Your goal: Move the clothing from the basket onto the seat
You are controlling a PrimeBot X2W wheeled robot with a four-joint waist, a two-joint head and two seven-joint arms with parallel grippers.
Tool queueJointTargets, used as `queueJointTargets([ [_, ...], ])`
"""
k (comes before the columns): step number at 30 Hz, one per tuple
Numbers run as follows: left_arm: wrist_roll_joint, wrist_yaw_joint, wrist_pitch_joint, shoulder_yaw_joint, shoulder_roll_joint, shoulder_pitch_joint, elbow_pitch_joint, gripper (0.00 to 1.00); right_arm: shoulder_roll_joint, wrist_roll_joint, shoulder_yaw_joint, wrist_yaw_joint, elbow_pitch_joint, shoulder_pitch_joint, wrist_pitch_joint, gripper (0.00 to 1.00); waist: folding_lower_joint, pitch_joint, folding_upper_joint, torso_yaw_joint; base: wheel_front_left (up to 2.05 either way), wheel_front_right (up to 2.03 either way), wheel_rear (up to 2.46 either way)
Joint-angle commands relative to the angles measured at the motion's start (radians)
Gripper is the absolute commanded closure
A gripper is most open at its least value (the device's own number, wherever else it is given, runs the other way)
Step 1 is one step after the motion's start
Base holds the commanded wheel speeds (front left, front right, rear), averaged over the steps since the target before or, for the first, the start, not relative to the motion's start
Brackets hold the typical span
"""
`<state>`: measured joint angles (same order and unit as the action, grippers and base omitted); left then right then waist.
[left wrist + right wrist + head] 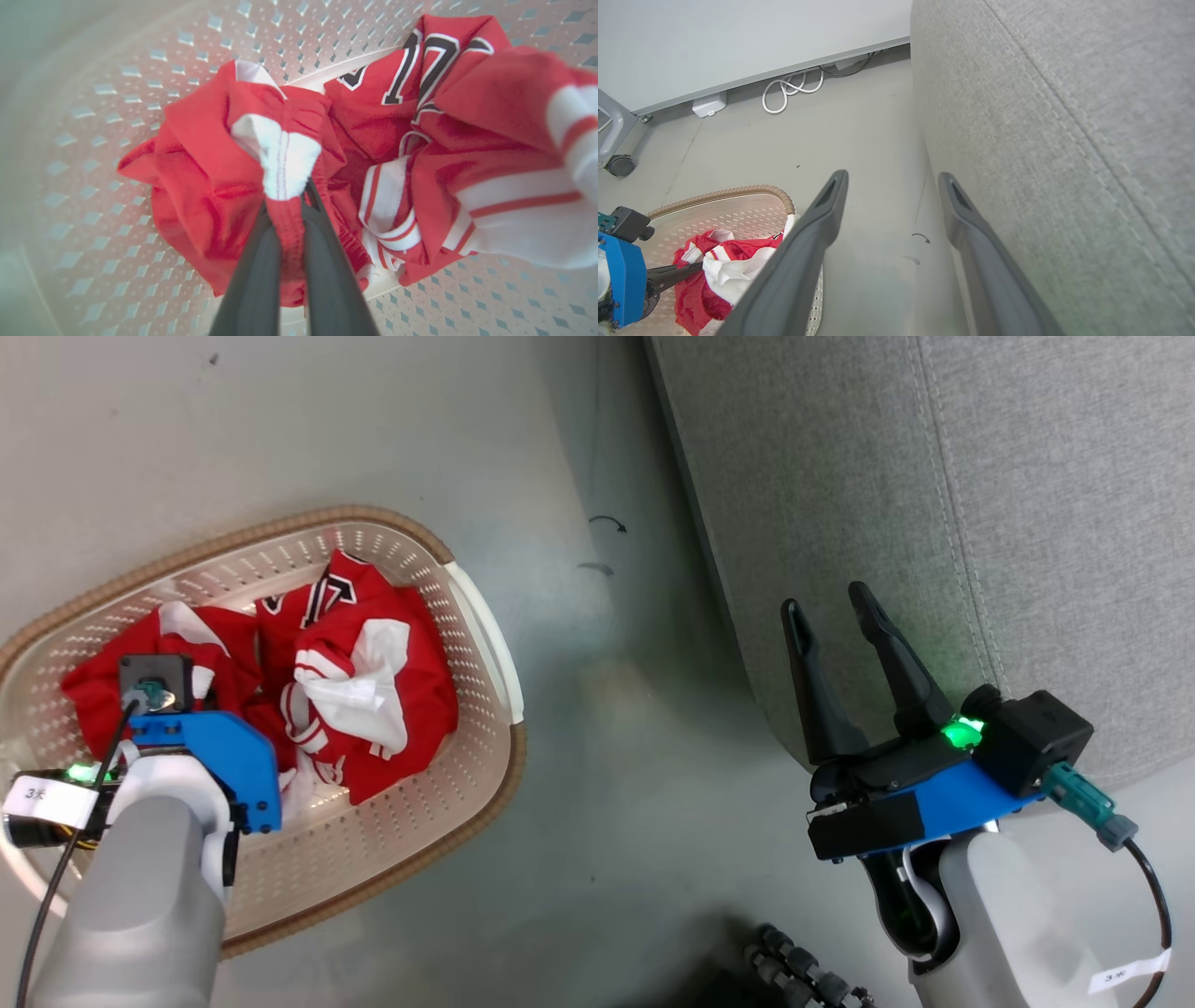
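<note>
Two red garments point(373, 681) bunched; basket point(233, 537) long axis diagonal; left fingers point(327, 280) pinching.

Seemingly a lab or test room: bare grey floor point(859, 140), loose white cables point(791, 91) by the wall point(738, 37), a castor wheel point(619, 164).

Bright, even light, soft shadows; the clothing point(364, 130) blurs toward the left wrist view's edge
</note>
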<state>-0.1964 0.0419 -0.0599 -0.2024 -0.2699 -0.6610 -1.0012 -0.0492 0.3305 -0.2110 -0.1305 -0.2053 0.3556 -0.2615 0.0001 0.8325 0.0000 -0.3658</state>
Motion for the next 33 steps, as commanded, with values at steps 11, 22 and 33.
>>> queueJointTargets([
  [11, -0.025, -0.026, 0.048, -0.03, 0.079, 0.037, -0.039, 1.0, -0.002, -0.08, 0.038, 0.0, -0.036, -0.024, -0.005, 0.0, -0.0001, -0.197, 0.0, 0.077, 0.0, 0.0, 0.0],
  [22, -0.017, -0.091, 0.138, -0.1, 0.159, 0.072, -0.066, 1.0, -0.003, -0.145, 0.065, 0.0, -0.08, -0.091, -0.005, 0.0, -0.0001, -0.442, 0.0, 0.166, 0.0, 0.0, 0.0],
  [33, -0.052, -0.155, 0.236, -0.16, 0.205, 0.066, -0.032, 1.0, -0.003, -0.192, 0.087, 0.0, -0.111, -0.164, 0.011, 0.0, -0.0001, -0.63, 0.0, 0.228, 0.0, 0.0, 0.0],
])
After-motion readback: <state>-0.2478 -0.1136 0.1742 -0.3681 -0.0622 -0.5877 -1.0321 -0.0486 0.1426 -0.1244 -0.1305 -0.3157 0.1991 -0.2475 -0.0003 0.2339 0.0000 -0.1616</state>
